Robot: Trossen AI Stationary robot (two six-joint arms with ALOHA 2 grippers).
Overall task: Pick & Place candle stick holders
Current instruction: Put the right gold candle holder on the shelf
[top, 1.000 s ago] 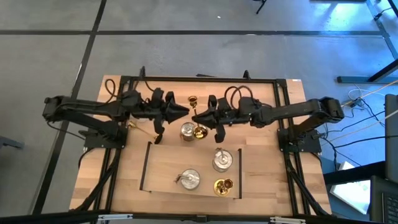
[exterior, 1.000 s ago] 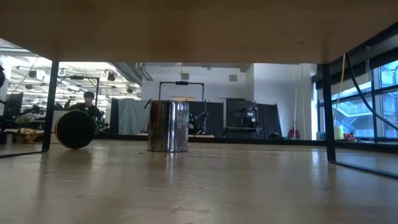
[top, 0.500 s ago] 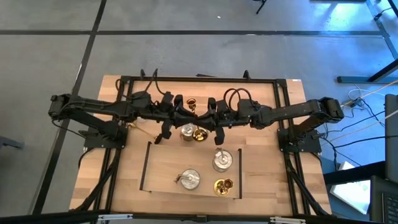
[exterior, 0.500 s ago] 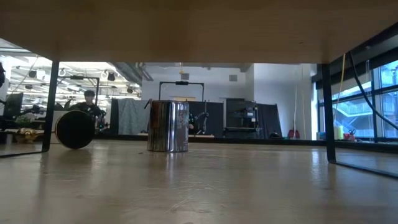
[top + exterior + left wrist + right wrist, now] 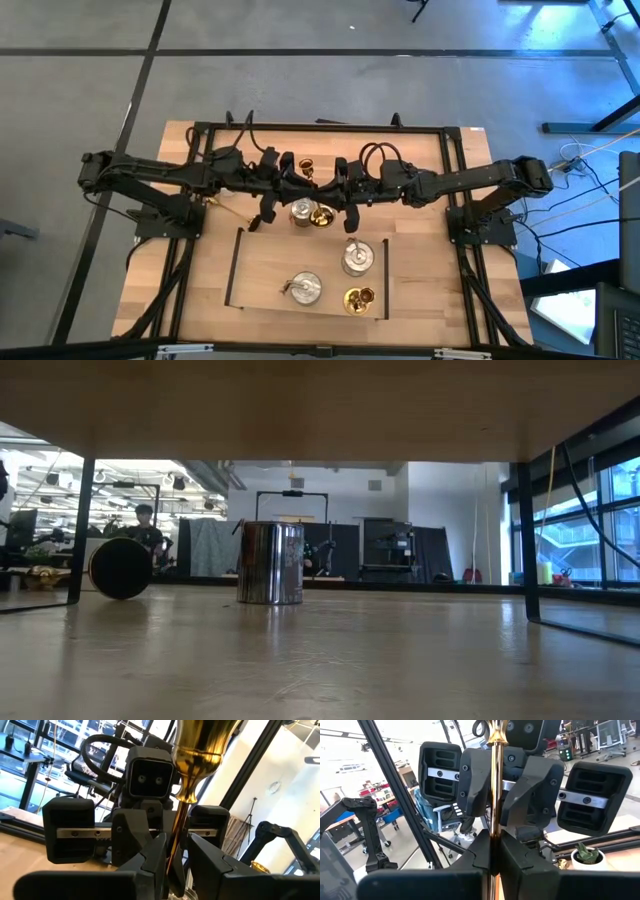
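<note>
My right gripper [image 5: 493,837] is shut on a gold brass holder [image 5: 197,750] with a slim stem, over the table's middle [image 5: 322,190]. My left gripper [image 5: 176,851] is open and faces it tip to tip [image 5: 298,186]. Its fingers stand on either side of the stem. A gold cup [image 5: 308,163] shows just beyond the meeting grippers. I cannot tell whether it is this holder's. A silver holder [image 5: 300,210] stands just near of the grippers. Two silver holders [image 5: 357,258] [image 5: 303,288] and a gold one [image 5: 360,298] stand nearer the front. My right gripper pinches the gold holder's slim stem [image 5: 494,810] between its two fingers. The fingers come level from the table's right and lie across the stem. The holder stands upright in the hold, cup [image 5: 197,745] on top. Its base shows just near of the fingers.
A dark frame outline [image 5: 236,270] bounds the front area where three holders stand. A gold thing with a thin stick [image 5: 225,207] lies near the left arm's base. Black frame posts stand at the table's corners. The low view shows a silver cylinder [image 5: 270,563] and a person far behind.
My left gripper has gone toward the table's right, up to my right gripper, and its fingers now stand around the gold holder's stem.
</note>
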